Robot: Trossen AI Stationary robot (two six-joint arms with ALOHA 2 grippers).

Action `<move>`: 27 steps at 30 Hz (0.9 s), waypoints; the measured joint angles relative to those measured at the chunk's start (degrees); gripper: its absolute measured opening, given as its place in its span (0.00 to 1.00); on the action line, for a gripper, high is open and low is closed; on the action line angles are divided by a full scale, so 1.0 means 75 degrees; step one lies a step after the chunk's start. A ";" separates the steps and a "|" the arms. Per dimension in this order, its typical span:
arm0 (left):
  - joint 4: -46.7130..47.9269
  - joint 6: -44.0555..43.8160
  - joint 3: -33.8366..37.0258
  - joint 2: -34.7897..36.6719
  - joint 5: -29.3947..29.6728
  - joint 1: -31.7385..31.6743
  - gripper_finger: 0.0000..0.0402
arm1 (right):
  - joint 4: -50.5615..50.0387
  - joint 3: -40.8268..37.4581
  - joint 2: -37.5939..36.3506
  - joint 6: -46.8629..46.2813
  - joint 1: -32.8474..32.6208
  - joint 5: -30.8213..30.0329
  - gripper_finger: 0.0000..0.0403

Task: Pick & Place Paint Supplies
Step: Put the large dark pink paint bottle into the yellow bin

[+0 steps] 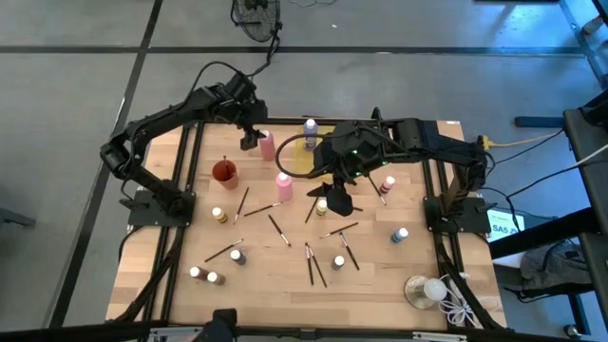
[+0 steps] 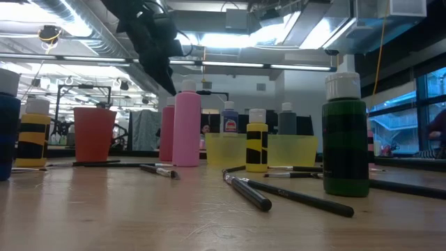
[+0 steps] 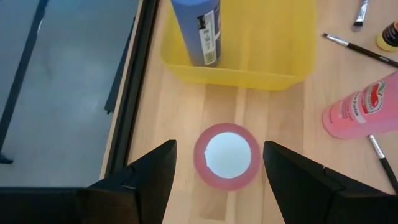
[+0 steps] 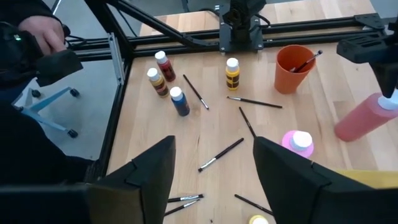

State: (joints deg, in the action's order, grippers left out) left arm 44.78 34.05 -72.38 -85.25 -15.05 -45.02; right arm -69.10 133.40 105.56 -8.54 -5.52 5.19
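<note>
A pink white-capped bottle point(image 3: 227, 155) stands upright on the wood at the table's far left, seen from above. My left gripper point(image 3: 217, 180) hangs open over it, one finger on each side of the cap, touching nothing. Beyond it a yellow bin point(image 3: 249, 62) holds a blue bottle point(image 3: 199, 31). A second pink bottle point(image 1: 284, 185) stands nearer the middle. My right gripper point(image 1: 337, 201) hangs open high over the middle of the table, above a yellow-and-black bottle point(image 1: 322, 206). Several thin brushes point(image 1: 313, 264) and small bottles point(image 1: 236, 256) lie scattered on the near half.
A red cup point(image 1: 224, 173) with a brush in it stands left of the pink bottles. A clear round dish with a white ball and cord point(image 1: 427, 288) sits at the near right corner. Dark frame rails point(image 1: 180, 190) border the table. A person point(image 4: 31, 37) is beyond the table's near edge.
</note>
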 joint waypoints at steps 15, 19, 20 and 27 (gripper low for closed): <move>0.0200 0.0227 0.0000 -0.0003 -0.0076 0.0006 0.59 | 0.0038 0.0001 0.0003 0.0000 0.0000 -0.0066 0.52; 0.0200 0.0303 0.0000 -0.0003 -0.0088 0.0008 0.59 | 0.0071 0.0000 0.0003 0.0000 0.0000 -0.0070 0.52; 0.0199 0.0356 0.0000 -0.0003 -0.0087 0.0026 0.59 | 0.0073 0.0000 0.0003 -0.0001 0.0000 -0.0070 0.52; 0.0142 0.0428 0.0000 -0.0040 -0.0099 0.0099 0.59 | 0.0096 0.0000 0.0009 -0.0003 0.0032 -0.0076 0.52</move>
State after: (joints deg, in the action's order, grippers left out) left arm 45.85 37.26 -72.38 -85.56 -15.79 -44.27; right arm -68.38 133.40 105.62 -8.56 -5.28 4.62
